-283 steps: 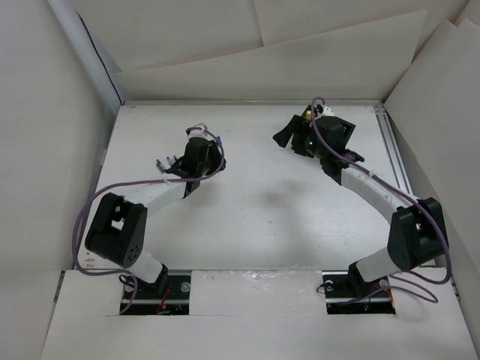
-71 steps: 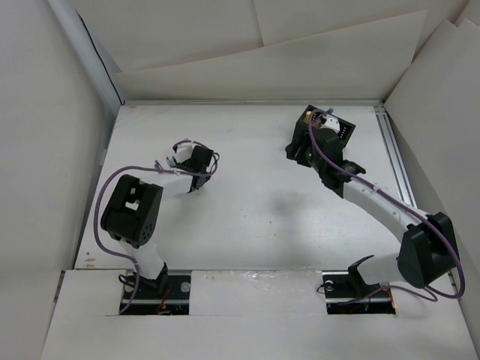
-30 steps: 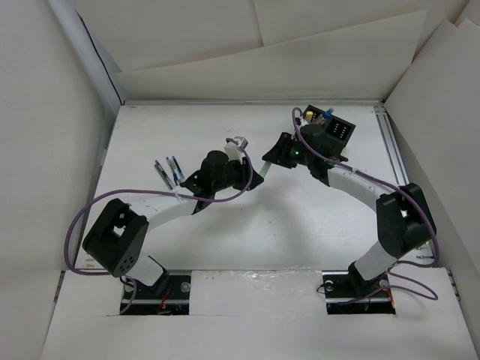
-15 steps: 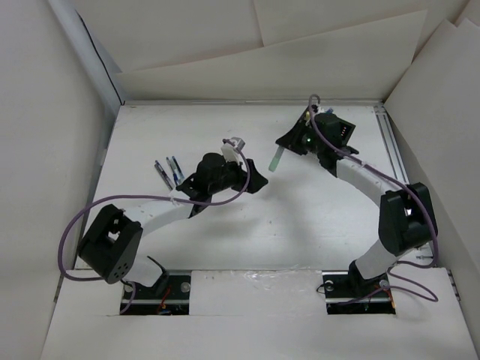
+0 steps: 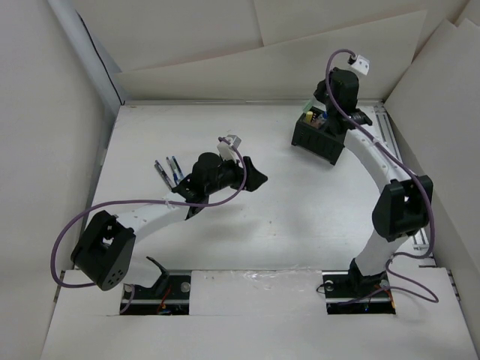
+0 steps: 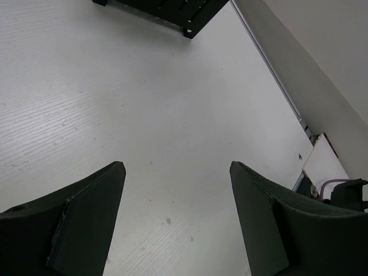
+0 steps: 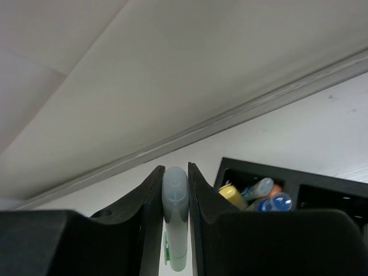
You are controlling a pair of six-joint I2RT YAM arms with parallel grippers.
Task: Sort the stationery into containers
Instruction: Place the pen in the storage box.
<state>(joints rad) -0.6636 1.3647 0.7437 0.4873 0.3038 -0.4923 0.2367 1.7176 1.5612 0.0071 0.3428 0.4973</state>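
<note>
My right gripper (image 7: pixel 175 172) is shut on a pale green marker (image 7: pixel 176 230) with a clear cap, held upright between its jaws. In the top view the right gripper (image 5: pixel 321 112) hangs over the back end of the black containers box (image 5: pixel 319 142). The box (image 7: pixel 322 187) holds yellow, blue and orange stationery (image 7: pixel 256 192) in one compartment. Several slim pens (image 5: pixel 169 172) lie on the table at the left. My left gripper (image 5: pixel 253 177) is at mid-table, open and empty, its fingers (image 6: pixel 86 218) spread over bare table.
White board walls close in the table at the back and both sides. A metal rail (image 5: pixel 394 150) runs along the right edge. A corner of the black box (image 6: pixel 167 8) shows at the top of the left wrist view.
The left gripper opened and let the marker go to the right gripper. The right arm then carried it from mid-table up and back over the box.
</note>
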